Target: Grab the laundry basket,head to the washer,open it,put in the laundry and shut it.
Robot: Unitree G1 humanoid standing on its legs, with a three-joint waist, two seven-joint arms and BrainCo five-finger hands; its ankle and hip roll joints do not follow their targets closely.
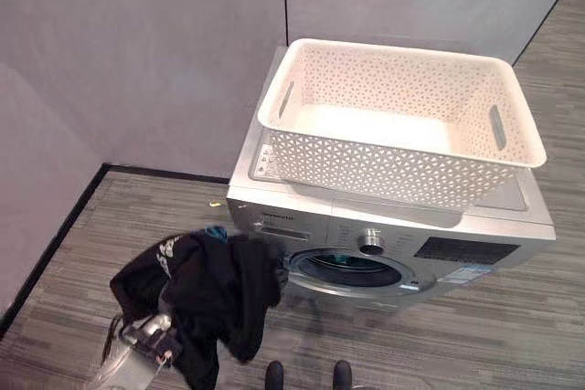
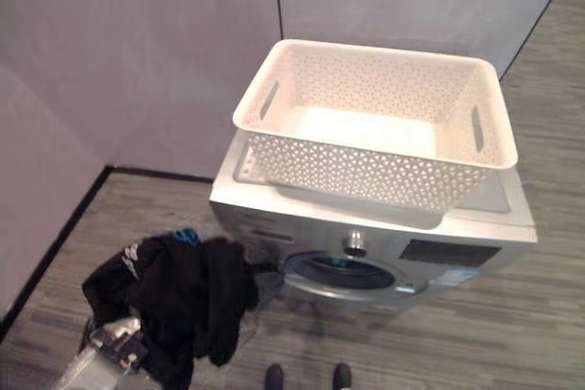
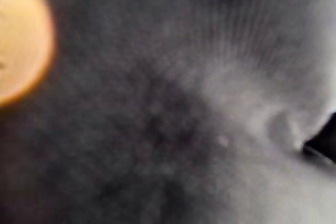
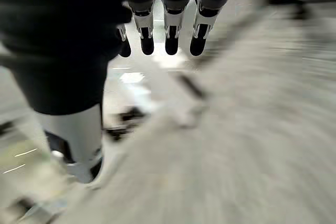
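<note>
So the basket (image 1: 402, 125) sat empty on top of the washer (image 1: 384, 244), probably parked up there to leave both arms free for loading. All the laundry (image 1: 215, 294) was 1 dark bundle hanging in the air just to the left of the washer's round door opening (image 1: 352, 271), carried on the left hand (image 1: 151, 335). That hand was buried under the cloth, so I couldn't tell whether its fingers were clamped on it or just propping it up. Its own wrist view was all dark fabric up close, which fits the cloth being draped right over it.

The right hand (image 4: 168, 30) hung well away from the washer, fingers straight, side by side and holding nothing, but it was moving fast.

The opening looked dark with a bit of teal showing inside, so my guess is the door was already open, though I couldn't make out the door itself. The bundle's loose hanging ends looked like the main nuisance, likely to snag on the rim going in. Grey walls (image 1: 137, 52) stood close behind the washer, and a tiny yellowish bit (image 1: 215, 204) lay on the floor (image 1: 512, 335) to its left.
</note>
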